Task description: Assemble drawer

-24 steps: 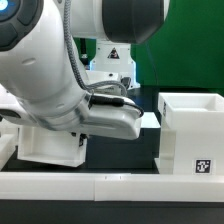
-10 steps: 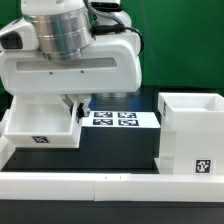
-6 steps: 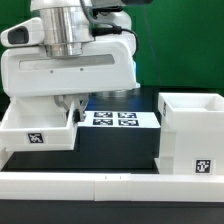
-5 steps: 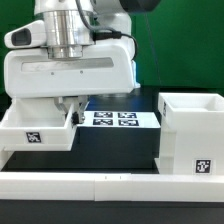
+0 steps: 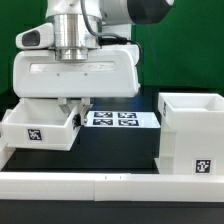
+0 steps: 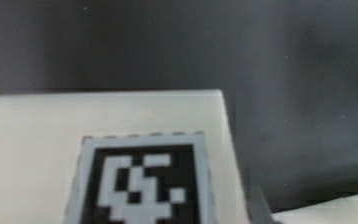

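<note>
A shallow white tray (image 5: 38, 130) with a tag on its front sits at the exterior view's left. My gripper (image 5: 73, 104) hangs below the big white hand, and its fingers are closed over the tray's right wall. The tray's right end is slightly raised. The tall white casing (image 5: 190, 135), open on top and tagged on its front, stands at the exterior view's right, well apart from the tray. In the wrist view a white tray face with a black-and-white tag (image 6: 140, 185) fills the lower left of the frame, very close, and my fingertips do not show clearly. A second tray is out of view.
The marker board (image 5: 113, 118) lies flat on the black table (image 5: 120, 145) between tray and casing. A low white rail (image 5: 110, 185) runs along the near edge. The arm's body and a green backdrop are behind.
The arm swung from low across the scene to upright above the tray. Over the last second the hand shifted slightly right, and the tray shifted up and right with it.
</note>
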Robot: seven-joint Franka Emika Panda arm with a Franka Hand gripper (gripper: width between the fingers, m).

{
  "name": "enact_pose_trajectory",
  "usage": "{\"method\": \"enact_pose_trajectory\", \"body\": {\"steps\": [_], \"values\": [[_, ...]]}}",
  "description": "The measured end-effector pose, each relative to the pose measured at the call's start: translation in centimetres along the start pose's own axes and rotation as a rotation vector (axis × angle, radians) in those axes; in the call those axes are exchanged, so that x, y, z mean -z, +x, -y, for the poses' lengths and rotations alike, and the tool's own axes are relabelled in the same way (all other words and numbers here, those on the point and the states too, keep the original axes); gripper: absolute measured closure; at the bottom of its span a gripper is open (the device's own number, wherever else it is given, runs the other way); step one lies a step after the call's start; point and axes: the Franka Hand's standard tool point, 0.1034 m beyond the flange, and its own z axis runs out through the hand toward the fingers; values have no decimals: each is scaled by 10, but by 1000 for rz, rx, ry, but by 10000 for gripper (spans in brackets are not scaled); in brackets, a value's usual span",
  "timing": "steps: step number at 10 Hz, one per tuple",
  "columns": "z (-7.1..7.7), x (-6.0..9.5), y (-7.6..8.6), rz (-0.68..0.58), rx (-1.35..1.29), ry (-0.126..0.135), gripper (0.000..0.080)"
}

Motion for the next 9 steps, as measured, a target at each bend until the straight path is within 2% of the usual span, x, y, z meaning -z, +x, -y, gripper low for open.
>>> {"method": "enact_pose_trajectory", "body": {"steps": [2, 5, 6, 7, 8, 9], "values": [[-13, -3, -7, -52, 139, -30, 761], [-13, -5, -8, -58, 112, -23, 761], [-24, -2, -3, -130, 165, -79, 761], [-24, -5, -9, -139, 212, -82, 761], [-19, -7, -14, -134, 219, -60, 761], [-20, -7, -15, -168, 221, -66, 761]]}}
